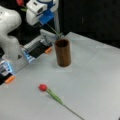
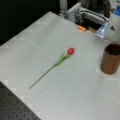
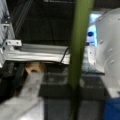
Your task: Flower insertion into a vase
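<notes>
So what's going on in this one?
The arm's gripper, at a front view's top left, holds a red flower up in the air, its stem slanting down toward the mouth of the brown vase; whether the tip is inside I cannot tell. The wrist view shows the green stem close up. A second red flower lies flat on the table, apart from the vase.

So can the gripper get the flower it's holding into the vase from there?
Probably yes: the gripper holds a flower whose stem tip hangs near the open, empty-looking vase mouth. The other flower lies clear.
</notes>
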Robot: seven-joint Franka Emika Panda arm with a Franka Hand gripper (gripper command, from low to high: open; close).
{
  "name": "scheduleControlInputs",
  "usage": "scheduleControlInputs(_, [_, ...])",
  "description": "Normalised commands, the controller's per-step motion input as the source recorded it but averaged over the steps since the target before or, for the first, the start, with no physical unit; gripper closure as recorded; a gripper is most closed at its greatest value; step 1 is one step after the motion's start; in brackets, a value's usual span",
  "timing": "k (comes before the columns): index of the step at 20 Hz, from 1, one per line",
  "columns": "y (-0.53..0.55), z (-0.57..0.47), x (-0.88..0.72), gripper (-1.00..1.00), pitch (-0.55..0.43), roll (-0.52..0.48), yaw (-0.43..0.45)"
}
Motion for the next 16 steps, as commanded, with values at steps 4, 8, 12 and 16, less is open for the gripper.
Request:
scheduleControlInputs(4, [0.09, 0.05, 0.34, 1.0, 0.486, -0.176, 0.111])
scheduleControlInputs(8, [0.03, 0.0, 0.11, 1.0, 0.363, -0.218, 0.111])
scheduleControlInputs(12, [0.0, 0.04, 0.01, 1.0, 0.274, -0.203, 0.109])
scheduleControlInputs(16, [0.03, 0.08, 0.04, 1.0, 0.277, -0.19, 0.08])
